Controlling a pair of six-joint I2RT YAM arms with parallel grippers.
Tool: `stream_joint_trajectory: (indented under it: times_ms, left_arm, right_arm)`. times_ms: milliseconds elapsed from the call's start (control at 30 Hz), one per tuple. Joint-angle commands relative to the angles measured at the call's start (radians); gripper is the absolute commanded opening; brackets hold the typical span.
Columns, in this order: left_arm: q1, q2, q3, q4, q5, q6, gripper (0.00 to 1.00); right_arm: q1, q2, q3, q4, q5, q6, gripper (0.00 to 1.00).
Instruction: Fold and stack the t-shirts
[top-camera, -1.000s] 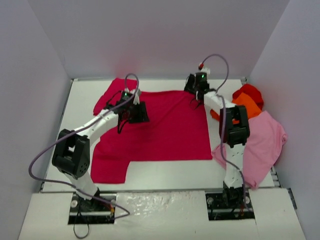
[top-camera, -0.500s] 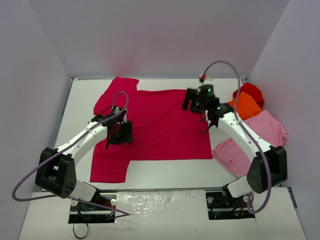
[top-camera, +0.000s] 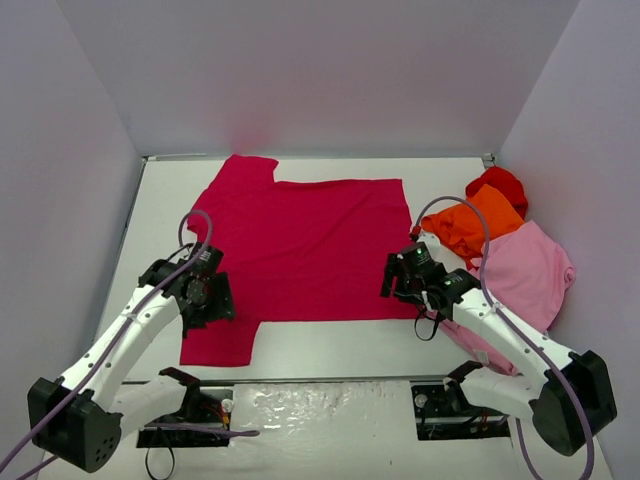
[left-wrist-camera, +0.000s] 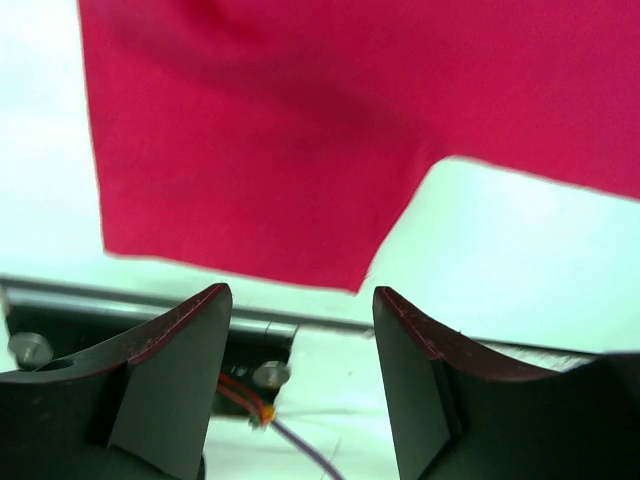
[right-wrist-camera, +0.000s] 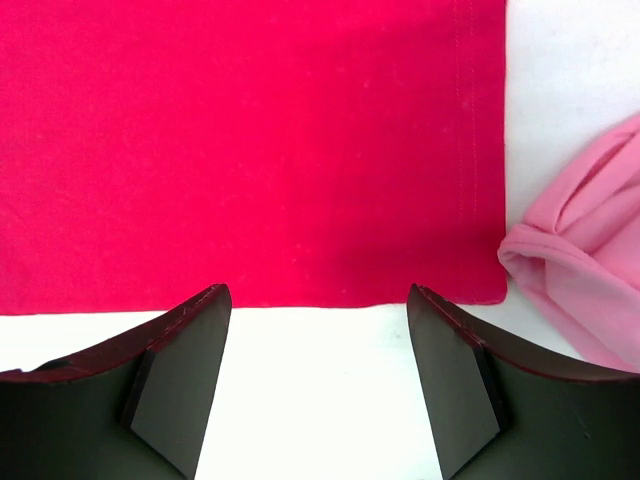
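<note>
The crimson-magenta t-shirt (top-camera: 310, 250) lies spread flat on the white table, one sleeve at the far left and one at the near left. My left gripper (top-camera: 205, 305) is open and empty above the near left sleeve (left-wrist-camera: 250, 150); in the left wrist view the gripper (left-wrist-camera: 300, 330) hangs over the table's front edge. My right gripper (top-camera: 400, 285) is open and empty above the shirt's near right corner (right-wrist-camera: 470, 270); in the right wrist view the gripper (right-wrist-camera: 315, 330) is over bare table just short of the hem. The light pink shirt (top-camera: 525, 280), orange shirt (top-camera: 478, 225) and bright red shirt (top-camera: 500, 185) lie crumpled at the right.
The pink shirt (right-wrist-camera: 590, 290) lies close to the right of the crimson hem. Grey-white walls enclose the table on the left, back and right. The table's metal front rail (left-wrist-camera: 130, 300) with bolts and a purple cable is below the left gripper.
Both arms have drawn back from the far part of the crimson shirt to its near edge. The shirt now lies flat; both grippers are empty.
</note>
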Motion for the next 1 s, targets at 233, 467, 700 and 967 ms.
stream_joint_trajectory:
  times_ms: [233,467,700,967]
  left_arm:
    - [0.004,-0.036,-0.072,-0.158,-0.079,-0.132,0.58]
    - [0.001,0.084,-0.079,-0.084,-0.109,-0.19,0.7]
    - [-0.04,0.118,-0.225,0.114,0.031,-0.269,0.69]
    - [-0.119,-0.028,-0.35,0.09,0.03,-0.395,0.69]
  right_arm:
    - [0.018,0.074,0.015,0.043,-0.023,-0.004,0.67]
    - [0.02,0.032,0.002,0.054,-0.056,-0.011,0.67]
    - [0.021,-0.017,-0.025,0.047,-0.089,-0.013,0.67]
    - [0.021,-0.035,-0.041,0.035,-0.103,-0.005,0.67]
